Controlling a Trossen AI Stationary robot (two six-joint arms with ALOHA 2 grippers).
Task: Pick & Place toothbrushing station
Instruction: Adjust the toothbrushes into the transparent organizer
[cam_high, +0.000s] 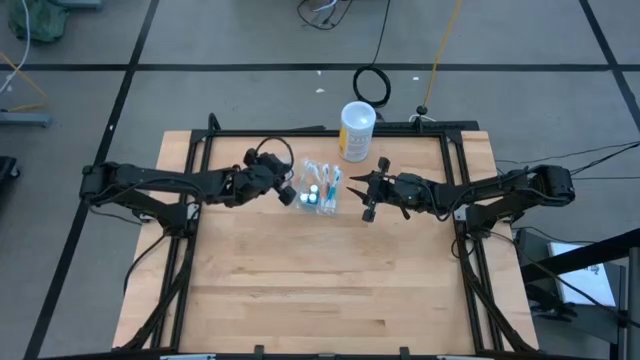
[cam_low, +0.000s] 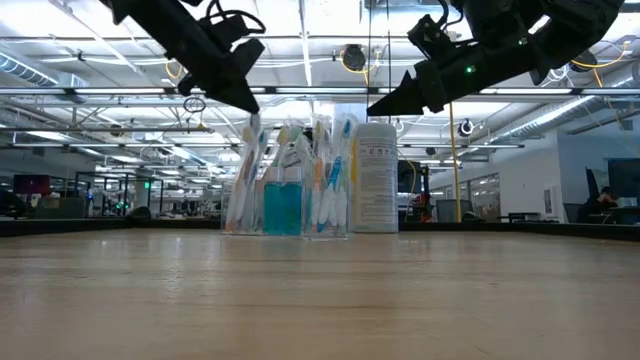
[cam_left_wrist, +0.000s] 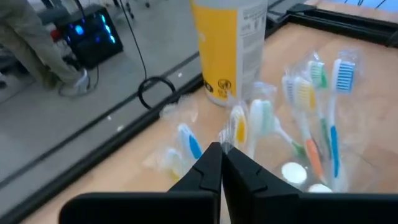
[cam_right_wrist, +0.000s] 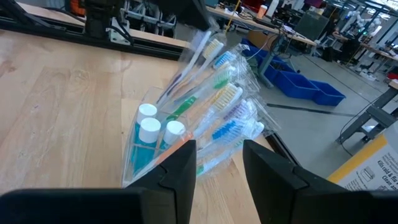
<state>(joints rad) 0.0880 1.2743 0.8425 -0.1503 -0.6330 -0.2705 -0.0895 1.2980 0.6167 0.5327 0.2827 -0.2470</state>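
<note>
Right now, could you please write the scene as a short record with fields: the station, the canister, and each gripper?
holder: clear plastic holder stands upright on the wooden table, toward its far side
contents: toothbrushes in wrappers, heads up, and teal tubes with white caps
canister: white canister with yellowish label, upright behind the holder
left gripper: left gripper fingers together, raised beside the holder near the toothbrush tops
right gripper: right gripper open, raised on the holder's other side, holding nothing
</note>
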